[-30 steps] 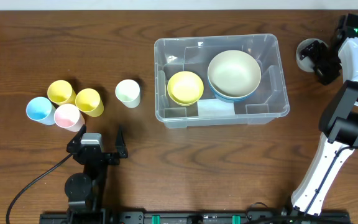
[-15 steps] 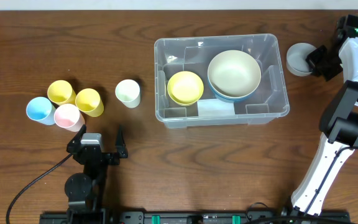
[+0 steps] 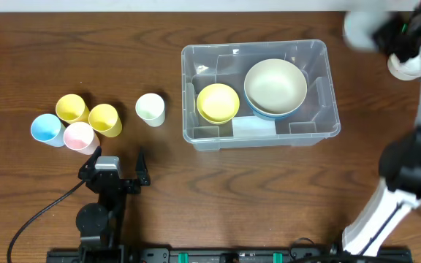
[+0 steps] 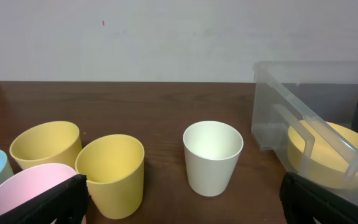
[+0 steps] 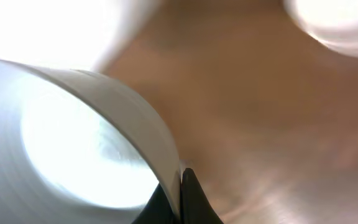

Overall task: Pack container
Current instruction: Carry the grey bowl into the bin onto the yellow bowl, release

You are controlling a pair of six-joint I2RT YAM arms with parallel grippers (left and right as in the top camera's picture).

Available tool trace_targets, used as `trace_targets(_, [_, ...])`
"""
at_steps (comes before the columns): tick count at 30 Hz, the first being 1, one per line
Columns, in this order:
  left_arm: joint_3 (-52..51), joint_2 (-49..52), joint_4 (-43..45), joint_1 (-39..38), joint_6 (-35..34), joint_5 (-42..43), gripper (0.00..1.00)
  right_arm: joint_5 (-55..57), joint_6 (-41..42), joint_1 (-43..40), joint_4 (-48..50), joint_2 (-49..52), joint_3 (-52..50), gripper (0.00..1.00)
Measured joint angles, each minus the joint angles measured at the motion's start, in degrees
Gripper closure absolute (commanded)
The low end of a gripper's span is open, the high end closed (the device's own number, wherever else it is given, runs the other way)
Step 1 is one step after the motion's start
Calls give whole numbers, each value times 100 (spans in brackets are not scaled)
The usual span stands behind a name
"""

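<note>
The clear, see-through plastic rectangular container (image 3: 218,64) sits right of centre on the dark brown wood-grain table (image 3: 196,190), its corners rounded, its rim thick and its inner corners moulded into steps. Inside it, at the left, lies a matte yellow round bowl (image 3: 218,102). Beside that, a bigger cream round bowl (image 3: 275,86) nests on a blue one, of which only a thin crescent of blue rim (image 3: 267,115) shows.

Over on the left, 4 smooth tapered plastic cups crowd together: 2 yellow cups (image 3: 71,108) (image 3: 104,119), 1 pale blue cup (image 3: 45,129) and 1 pink cup (image 3: 79,136). A creamy-white cup (image 3: 150,108) stands upright on its own between that cluster and the container, touching neither.

The left gripper (image 3: 117,158) hovers at the near edge of the table, just behind the cups, its black fingers spread wide with nothing between them.

The right gripper (image 5: 180,182) is up at the far right corner, blurred from above. The wrist view shows its dark fingertips pinched tight on the thin wall of a pale, glossy round cup (image 5: 73,143), which is clear of the container.
</note>
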Motion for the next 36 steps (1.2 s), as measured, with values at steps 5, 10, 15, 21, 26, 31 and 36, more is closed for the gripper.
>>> trace_targets(5, [0,0,0,0,0,0,2,11,-693,1591,-304,-1486,385,99])
trace_targets(10, [0,0,0,0,0,0,2,297,-938,3056,-809,-1600,278,99])
trace_targets(15, [0,0,0,0,0,0,2,761,-815,3810,-957,-649,-245,99])
trace_targets(21, [0,0,0,0,0,0,2,763,-634,4065,-1003,146,-448,99])
trace_targets(26, [0,0,0,0,0,0,2,706,-599,4072,-1025,160,-444,90])
trace_targets(31, [0,0,0,0,0,0,2,671,-564,4079,-1049,221,-444,78])
trace_targets(36, [0,0,0,0,0,0,2,627,-551,4083,-1043,334,-444,71])
